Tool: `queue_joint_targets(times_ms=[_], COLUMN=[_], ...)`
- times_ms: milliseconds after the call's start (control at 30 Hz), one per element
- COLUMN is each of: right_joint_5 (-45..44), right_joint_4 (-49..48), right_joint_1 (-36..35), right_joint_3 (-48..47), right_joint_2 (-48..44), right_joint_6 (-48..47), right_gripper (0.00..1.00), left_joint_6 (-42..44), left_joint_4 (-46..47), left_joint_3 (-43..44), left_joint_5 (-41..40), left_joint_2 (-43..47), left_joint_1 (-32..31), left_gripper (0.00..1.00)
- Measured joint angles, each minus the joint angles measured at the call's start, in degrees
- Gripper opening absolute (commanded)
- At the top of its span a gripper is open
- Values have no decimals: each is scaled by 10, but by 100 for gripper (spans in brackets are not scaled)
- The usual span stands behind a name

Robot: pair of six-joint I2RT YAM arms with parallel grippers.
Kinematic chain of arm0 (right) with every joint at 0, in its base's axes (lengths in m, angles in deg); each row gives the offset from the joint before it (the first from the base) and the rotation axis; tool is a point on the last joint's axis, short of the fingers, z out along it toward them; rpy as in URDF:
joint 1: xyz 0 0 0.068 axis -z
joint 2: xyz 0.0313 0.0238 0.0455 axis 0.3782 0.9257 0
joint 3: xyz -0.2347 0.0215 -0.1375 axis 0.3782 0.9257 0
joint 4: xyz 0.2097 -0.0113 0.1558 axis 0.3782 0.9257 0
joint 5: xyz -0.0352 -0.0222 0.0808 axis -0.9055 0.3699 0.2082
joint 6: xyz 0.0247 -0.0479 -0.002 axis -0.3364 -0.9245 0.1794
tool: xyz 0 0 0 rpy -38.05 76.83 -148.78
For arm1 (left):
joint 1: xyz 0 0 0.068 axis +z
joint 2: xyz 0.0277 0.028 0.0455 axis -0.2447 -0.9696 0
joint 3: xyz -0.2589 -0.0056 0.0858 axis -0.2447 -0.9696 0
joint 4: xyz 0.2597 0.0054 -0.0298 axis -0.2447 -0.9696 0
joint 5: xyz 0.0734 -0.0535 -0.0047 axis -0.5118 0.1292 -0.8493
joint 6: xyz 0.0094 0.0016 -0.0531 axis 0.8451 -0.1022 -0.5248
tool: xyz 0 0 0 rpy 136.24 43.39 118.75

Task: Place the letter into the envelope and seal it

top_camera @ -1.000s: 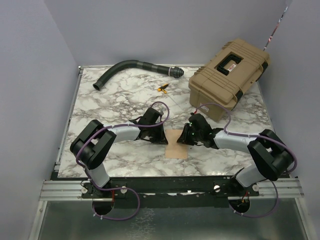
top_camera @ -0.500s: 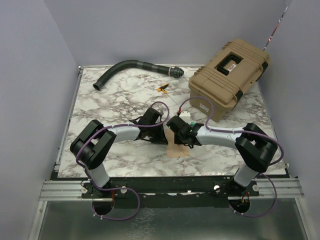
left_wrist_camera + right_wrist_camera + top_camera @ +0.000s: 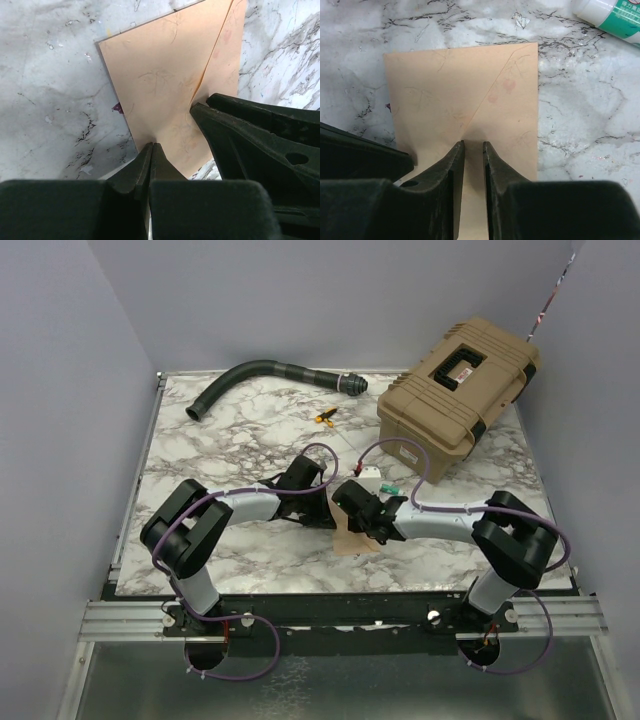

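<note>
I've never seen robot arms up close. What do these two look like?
Both the left arm and right arm have pale grey links between chunky black rounded joints. A thin purple cable loops along each. The left gripper and right gripper each end in two matte black, tapering fingers. I see no markings.

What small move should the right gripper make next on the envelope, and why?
Probably slide the right gripper along the slanted flap edge, pressing down. The envelope has its flap folded down, the closed left gripper pinches its edge to hold it, and no letter shows outside.
</note>
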Motion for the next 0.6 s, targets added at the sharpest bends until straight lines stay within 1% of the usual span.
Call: queue_joint_targets(times_ms=[133,267,433,600], right_joint_5=[1,2,14,31], right_joint_4=[-32,-31,24,111], right_joint_1=[0,0,-1,-3], right_joint_3=[18,16,-8,-71], right_joint_2=[-14,-16,-16,-15], right_joint_6=[-2,0,12,15], right_gripper=[26,25,24,21], left_joint_6=[-5,-10,-12,-14], left_joint_4=[4,8,9,14], left_joint_3=[0,0,0,-2], left_joint_5=[2,5,5,6], left_joint_2=[-3,-5,-5,-5], left_joint_1=[0,0,0,0], left_gripper=[0,0,0,0])
